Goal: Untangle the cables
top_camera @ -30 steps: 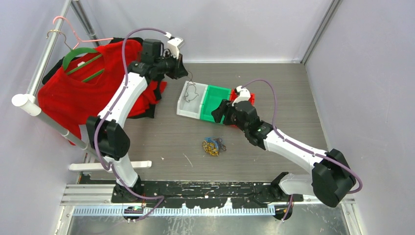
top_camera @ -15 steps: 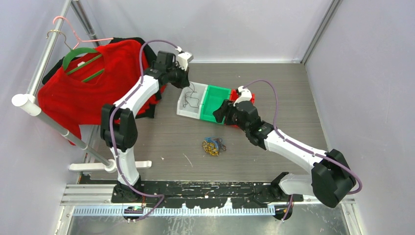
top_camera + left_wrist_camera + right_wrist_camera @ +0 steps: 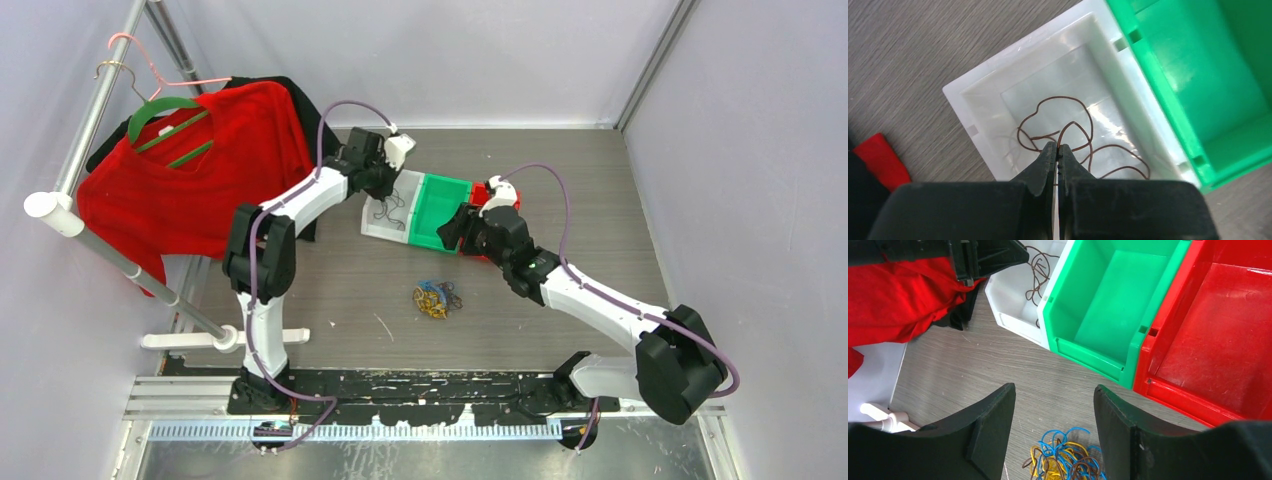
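A tangle of blue, yellow and brown cables (image 3: 433,298) lies on the table; it also shows at the bottom of the right wrist view (image 3: 1067,459). My left gripper (image 3: 1057,147) is shut on a brown cable (image 3: 1068,125) whose loops lie in the white bin (image 3: 973,97), and it hovers over that bin (image 3: 378,228). My right gripper (image 3: 1054,390) is open and empty above the table, just beyond the tangle and in front of the green bin (image 3: 1113,300).
A green bin (image 3: 440,205) and a red bin (image 3: 1218,330) stand right of the white one, all in a row. A red garment (image 3: 190,170) hangs on a rack (image 3: 90,130) at the left. A white bar (image 3: 225,340) lies near the left arm's base.
My left arm moved down at the white bin, lowering the brown cable into it. The right arm stayed still.
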